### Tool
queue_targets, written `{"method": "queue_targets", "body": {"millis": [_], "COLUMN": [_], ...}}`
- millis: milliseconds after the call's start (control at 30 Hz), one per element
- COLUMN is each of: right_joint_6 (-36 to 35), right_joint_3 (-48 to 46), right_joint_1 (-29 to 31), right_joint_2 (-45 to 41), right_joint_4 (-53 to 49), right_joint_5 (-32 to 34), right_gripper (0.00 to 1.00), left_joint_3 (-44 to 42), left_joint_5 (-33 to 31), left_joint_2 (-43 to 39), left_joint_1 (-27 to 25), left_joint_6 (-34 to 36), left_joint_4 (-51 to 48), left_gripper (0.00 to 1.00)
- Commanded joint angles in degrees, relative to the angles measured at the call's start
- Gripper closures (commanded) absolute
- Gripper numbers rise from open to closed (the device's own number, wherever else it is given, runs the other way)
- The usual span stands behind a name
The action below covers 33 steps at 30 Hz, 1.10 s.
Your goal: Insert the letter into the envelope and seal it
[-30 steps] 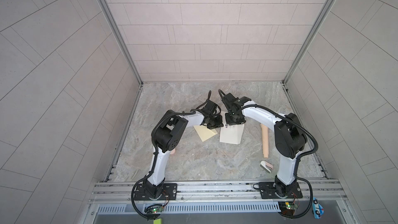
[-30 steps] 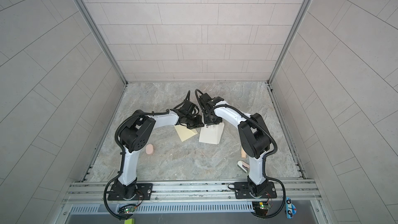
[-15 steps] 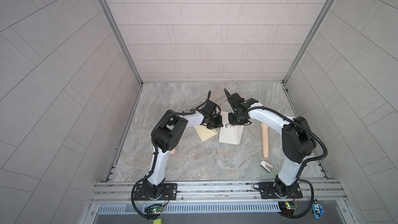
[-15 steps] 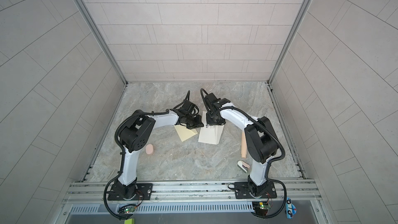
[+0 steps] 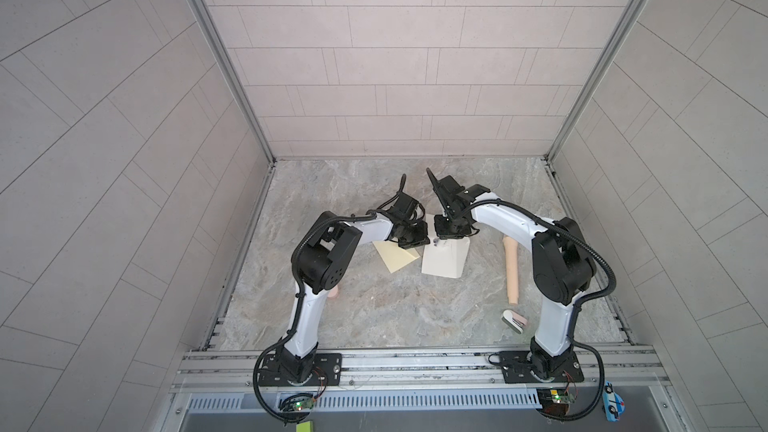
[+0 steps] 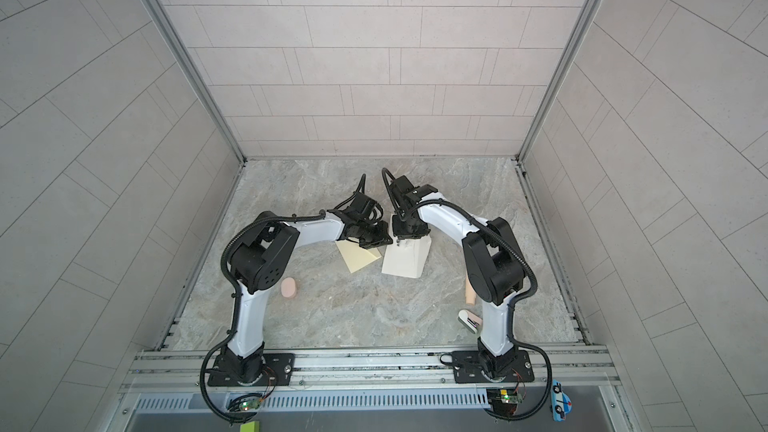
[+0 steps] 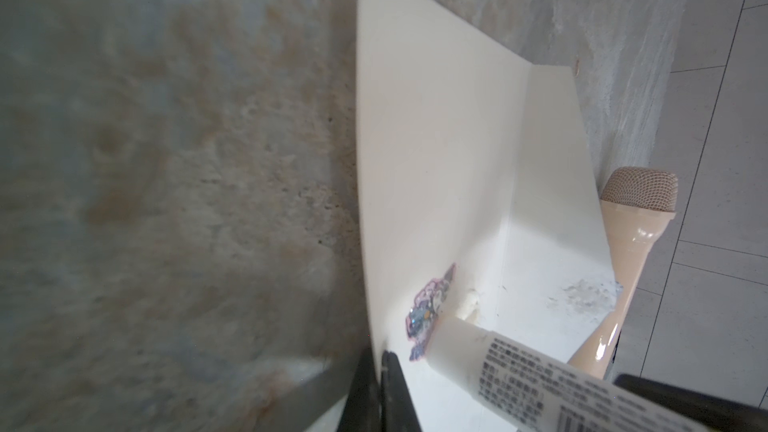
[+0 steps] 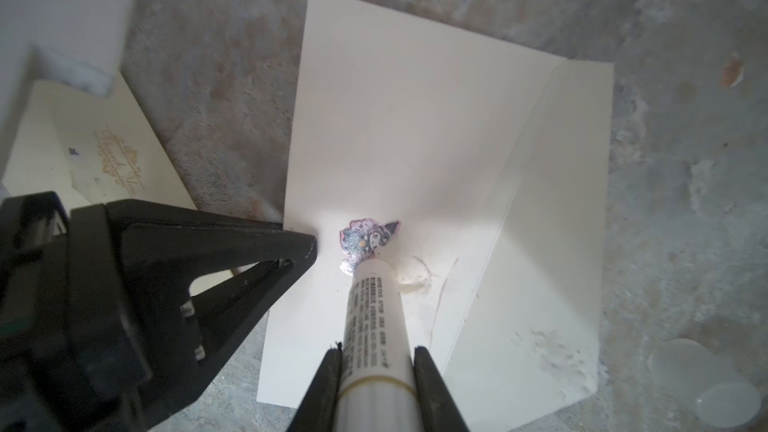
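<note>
Right gripper (image 8: 376, 353) swung back, pinching glue stick (image 8: 370, 297) on envelope (image 8: 415, 139) lying far-to-near; left gripper (image 8: 305, 249) pressed together.

Cream envelope (image 8: 415, 139), yellow card (image 8: 124, 168), white glue tube (image 8: 374, 317)

Marble tabletop (image 5: 374, 305) — envelope (image 5: 444, 261), yellow card (image 5: 395, 259), microphone (image 5: 512, 272)

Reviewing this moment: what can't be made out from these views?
Letter: no view shows it; if inside the envelope, the paper hides it.
Left gripper: shut at the envelope's edge; pinching or pressing, neither wrist view settles.
The glue stick in the right gripper: its tip hides the contact spot; its print is too small.
Both top views: contact spots too small to see.
</note>
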Motion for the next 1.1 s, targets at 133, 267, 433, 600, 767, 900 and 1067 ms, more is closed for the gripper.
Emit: {"method": "queue_targets", "body": {"millis": [133,267,433,600,767,900,1067], "right_joint_6": [0.57,0.87,0.58,0.24,0.07,0.00,-0.11], "right_joint_3": [0.86,0.88,-0.60,-1.50,-2.41,-3.23,-3.19], "right_joint_1": [0.67,0.60,-0.09,-0.91,-2.08,-2.80,-2.83], "right_joint_2": [4.16,4.64,4.64,4.36,4.16,3.75,3.71], "right_joint_4": [-4.24,-6.23,-6.03,-5.53,-5.63,-5.37,-5.53], "right_joint_5": [9.38,16.39,17.60,16.64,16.47,16.48,16.12], "right_gripper": [1.00,1.00,1.00,1.00,1.00,1.00,1.00], "left_joint_3": [-1.43,-1.80,-2.32,-2.82,-3.42,-3.65,-3.54], "left_joint_5": [-2.11,-2.68,-2.69,-2.76,-3.04,-3.02,-3.04], "left_joint_2": [-1.28,-1.79,-1.88,-2.01,-2.36,-2.58,-2.74], "left_joint_1": [-0.47,-0.33,-0.15,-0.15,0.11,0.20,0.20], "left_joint_6": [0.98,0.99,1.08,1.34,1.44,1.53,1.62], "left_joint_4": [-3.38,-3.69,-4.11,-4.27,-4.46,-4.42,-4.60], "left_gripper": [1.00,1.00,1.00,1.00,1.00,1.00,1.00]}}
